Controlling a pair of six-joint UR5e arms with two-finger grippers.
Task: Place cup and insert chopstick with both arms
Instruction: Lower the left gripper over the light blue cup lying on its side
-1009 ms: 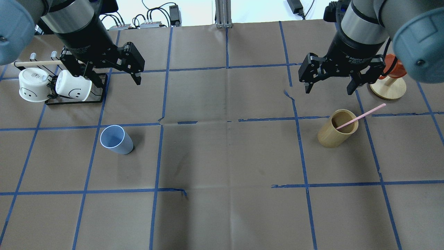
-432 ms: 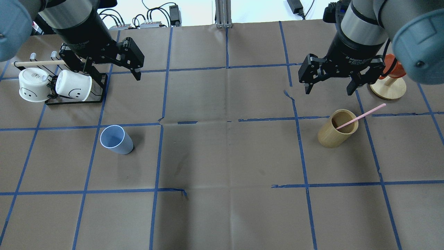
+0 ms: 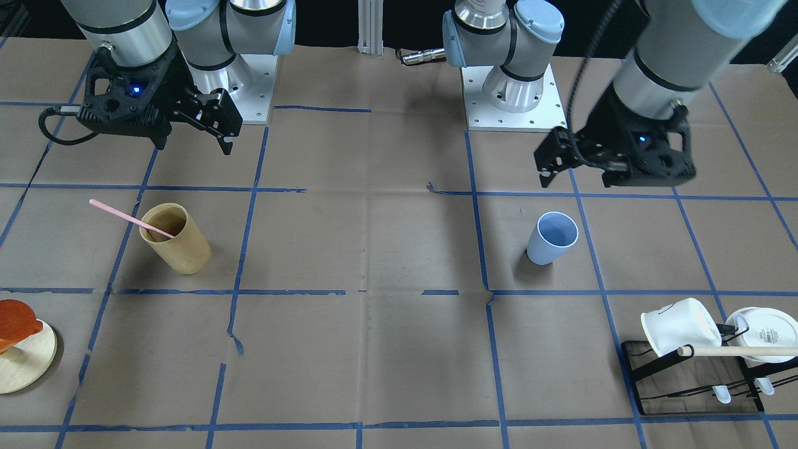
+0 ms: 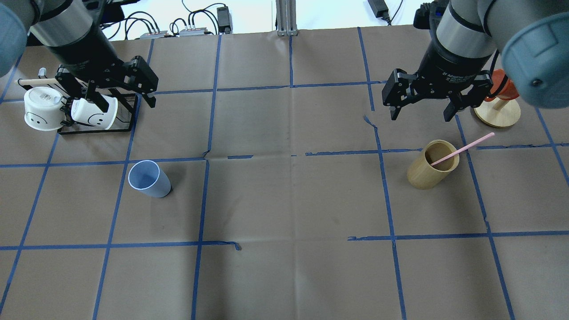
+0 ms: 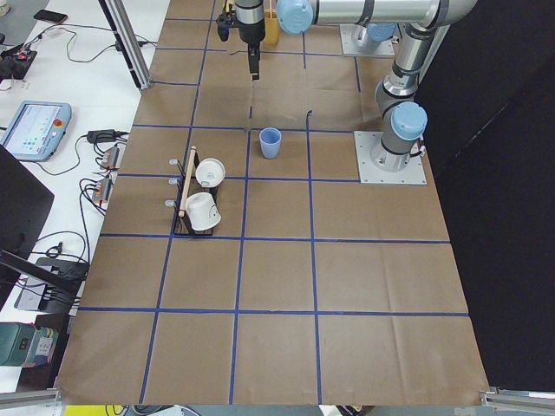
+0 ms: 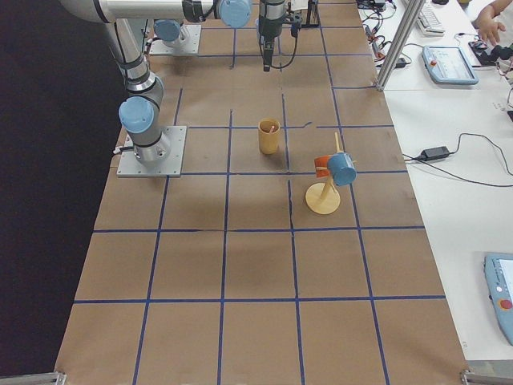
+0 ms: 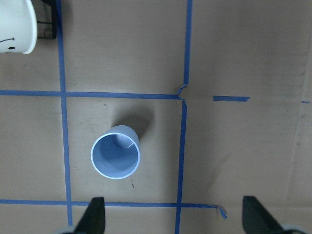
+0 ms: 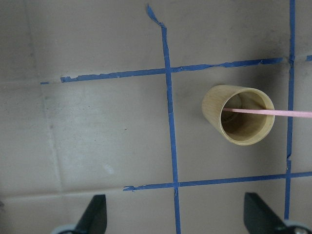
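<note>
The light blue cup (image 4: 149, 178) (image 3: 552, 238) stands upright on the left side of the table, empty. In the left wrist view the cup (image 7: 116, 155) lies ahead of the left gripper (image 7: 175, 217), toward its left finger. The left gripper (image 4: 129, 106) (image 3: 576, 184) hangs open above the table, behind the cup and beside the mug rack. The pale pink chopstick (image 4: 466, 149) (image 8: 273, 112) leans inside a tan wooden cup (image 4: 431, 165) (image 8: 239, 114), sticking out to the right. The right gripper (image 4: 420, 118) (image 3: 193, 149) hangs open behind that wooden cup, holding nothing.
A black wire rack (image 4: 95, 129) with two white mugs (image 4: 42, 109) and a wooden rod (image 4: 35, 81) sits at the far left. An orange piece on a round wooden stand (image 4: 498, 113) is at the far right. Blue tape lines grid the brown table cover.
The left gripper has moved left and a little back, over the mug rack's edge, still open. The right gripper, the cup and the chopstick have stayed in place.
</note>
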